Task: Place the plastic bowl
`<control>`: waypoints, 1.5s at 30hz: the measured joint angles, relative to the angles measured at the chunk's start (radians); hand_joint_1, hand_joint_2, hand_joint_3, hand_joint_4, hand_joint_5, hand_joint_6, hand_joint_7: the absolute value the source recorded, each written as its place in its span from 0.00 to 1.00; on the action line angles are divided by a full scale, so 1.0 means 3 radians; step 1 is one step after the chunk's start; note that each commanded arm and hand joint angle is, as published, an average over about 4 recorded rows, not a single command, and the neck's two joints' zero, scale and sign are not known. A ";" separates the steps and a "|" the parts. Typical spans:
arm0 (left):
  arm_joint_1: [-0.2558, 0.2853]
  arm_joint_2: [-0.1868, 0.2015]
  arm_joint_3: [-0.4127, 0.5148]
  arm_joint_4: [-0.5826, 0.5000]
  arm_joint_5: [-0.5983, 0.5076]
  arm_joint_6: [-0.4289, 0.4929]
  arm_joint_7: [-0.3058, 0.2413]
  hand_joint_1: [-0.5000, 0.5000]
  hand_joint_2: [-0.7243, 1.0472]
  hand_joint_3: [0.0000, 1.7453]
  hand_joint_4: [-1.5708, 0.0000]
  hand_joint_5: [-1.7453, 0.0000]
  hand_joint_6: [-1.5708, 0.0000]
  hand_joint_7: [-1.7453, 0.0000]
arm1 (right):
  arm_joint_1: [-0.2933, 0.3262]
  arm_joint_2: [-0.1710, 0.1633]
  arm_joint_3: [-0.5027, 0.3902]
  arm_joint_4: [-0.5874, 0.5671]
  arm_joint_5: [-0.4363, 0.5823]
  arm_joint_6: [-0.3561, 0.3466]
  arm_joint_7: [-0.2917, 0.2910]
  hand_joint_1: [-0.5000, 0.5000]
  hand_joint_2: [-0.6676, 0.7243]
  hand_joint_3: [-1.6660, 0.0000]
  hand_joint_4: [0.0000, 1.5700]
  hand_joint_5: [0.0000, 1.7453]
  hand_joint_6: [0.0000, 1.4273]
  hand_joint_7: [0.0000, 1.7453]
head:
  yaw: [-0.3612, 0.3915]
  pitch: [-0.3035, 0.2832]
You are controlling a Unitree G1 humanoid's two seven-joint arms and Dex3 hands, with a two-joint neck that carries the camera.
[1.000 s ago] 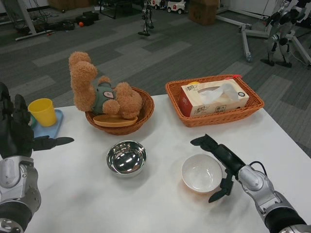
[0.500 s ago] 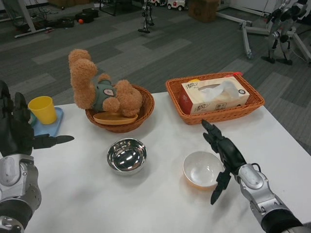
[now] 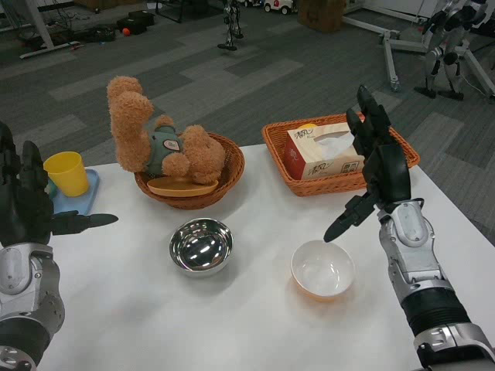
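Note:
The plastic bowl, white inside with an orange underside, sits upright on the white table at right of centre. My right hand is raised above and just right of it, fingers spread and pointing up, thumb angled down toward the bowl's rim without touching it. It holds nothing. My left hand hovers at the table's left edge, fingers apart, thumb pointing right, empty.
A steel bowl stands left of the plastic bowl. Behind it a round wicker basket holds a teddy bear. A rectangular wicker basket with a tissue box is at back right. A yellow cup stands on a blue tray.
My right hand has let go of the plastic bowl's side and lifted up, swinging from low beside the bowl to upright above it. The bowl stays on the table.

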 measured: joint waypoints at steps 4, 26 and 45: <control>0.0011 0.0002 0.0003 -0.0057 -0.0001 0.0013 -0.0005 0.00 0.31 0.00 1.00 1.00 1.00 1.00 | -0.0092 -0.0035 -0.0079 -0.0023 -0.0006 0.0013 0.0000 0.08 0.98 0.95 0.00 0.00 0.00 0.00 | 0.0020 0.0043; 0.0134 0.0268 0.0202 -0.0703 0.0069 0.0700 -0.0296 0.00 0.40 0.00 1.00 1.00 1.00 1.00 | -0.0568 -0.0187 0.0309 0.0435 -0.0158 0.0165 -0.0005 0.08 0.95 0.98 0.00 0.00 0.00 0.00 | 0.0260 0.1195; 0.0131 0.0261 0.0235 -0.0718 0.0063 0.0802 -0.0453 0.00 0.40 0.00 1.00 1.00 1.00 1.00 | -0.0636 -0.0170 0.0363 0.0626 -0.0130 -0.0069 -0.0163 0.08 0.95 0.98 0.00 0.00 0.00 0.00 | 0.0268 0.0936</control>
